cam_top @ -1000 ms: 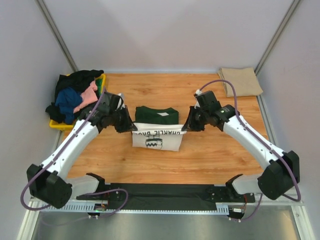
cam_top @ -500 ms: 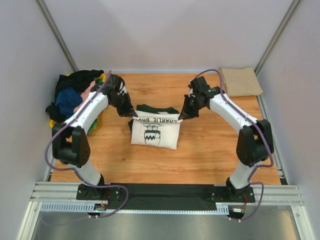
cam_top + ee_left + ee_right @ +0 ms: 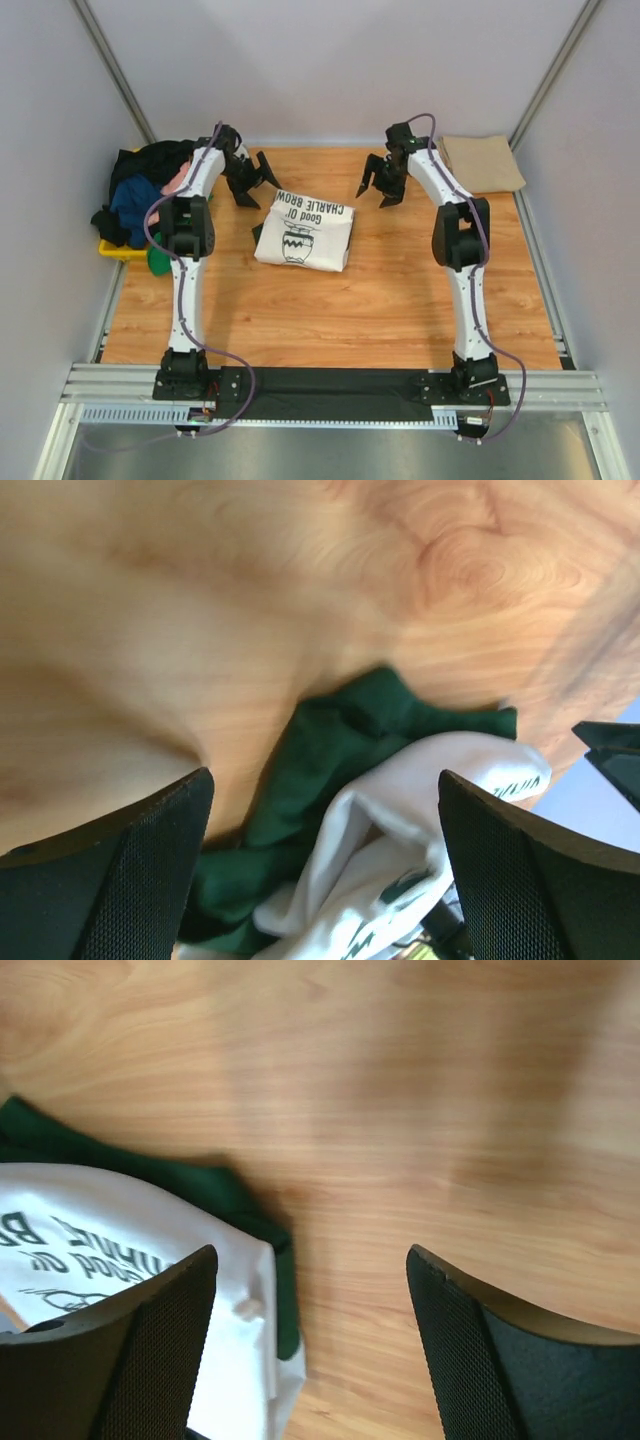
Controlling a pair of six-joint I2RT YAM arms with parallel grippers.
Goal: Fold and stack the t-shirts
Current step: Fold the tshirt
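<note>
Two wide-open grippers hang over the far edge of the folded cream tee

Both arms reach out across the wooden desk (image 3: 400,300) toward its far side. The left gripper (image 3: 254,184) has its jaws spread wide with nothing between them, and it sits just off the far left corner of the cream t-shirt (image 3: 305,232). The right gripper (image 3: 378,190) is also spread, somewhat less widely, and equally empty. It sits off the shirt's far right corner, apart from the cloth.

The cream t-shirt lies folded into a compact rectangle near the middle of the desk, a little toward the far side. It is slightly askew, with the black "Charlie Brown" print facing up. A dark green sleeve (image 3: 340,735) peeks out from under the cream layer at the far edge. In the left wrist view, the meshed fingers (image 3: 120,870) frame that sleeve and a rumpled fold of cream cloth. In the right wrist view, the fingers (image 3: 130,1350) straddle bare wood beside the shirt's corner, where a narrow green border shows along the cream.

A tan t-shirt (image 3: 482,163) rests folded flat in the far right corner of the desk, well apart from the cream one. At the far left, a loose pile of t-shirts (image 3: 145,190) in black, blue and pink fills the yellow tray (image 3: 118,250). A bit of green cloth (image 3: 157,262) shows at the tray's near edge, partly hidden by the left arm.
</note>
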